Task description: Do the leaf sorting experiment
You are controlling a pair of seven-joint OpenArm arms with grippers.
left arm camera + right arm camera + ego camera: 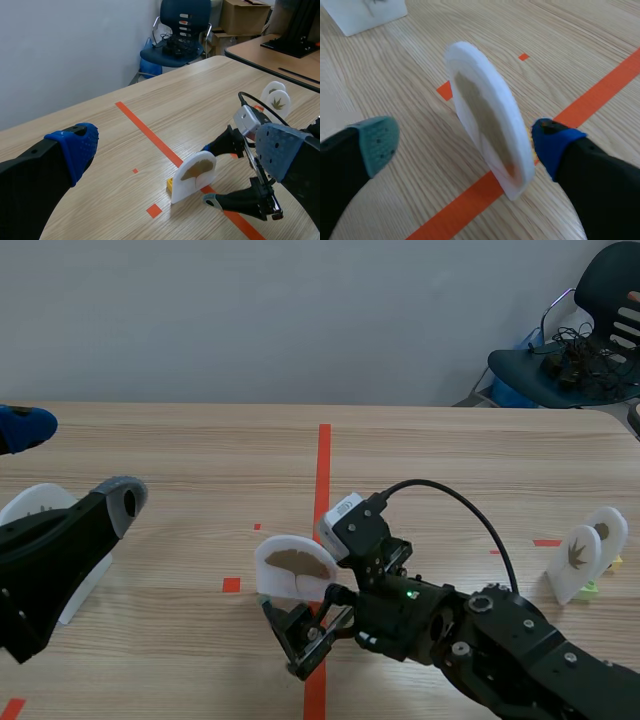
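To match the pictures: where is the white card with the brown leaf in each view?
Scene view: white card at the middle, beside the tape line.
Left wrist view: card ahead of the left gripper, at the line.
Right wrist view: card between the right gripper's open fingers.
Shared landmark: the long tape line.

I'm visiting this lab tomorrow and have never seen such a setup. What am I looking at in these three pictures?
This is a robot with two black arms at a wooden table. The wide picture is taken from between the arms; the other two come from a camera on each wrist, looking past that arm's two fingers. White plaques stand on the table: a fan-leaf plaque by the orange tape line, a pair of leaf plaques to the robot's right, and a white plaque half hidden by the left arm. The right gripper has its fingers either side of the fan-leaf plaque, open, not clamped. The left gripper is open and holds nothing.
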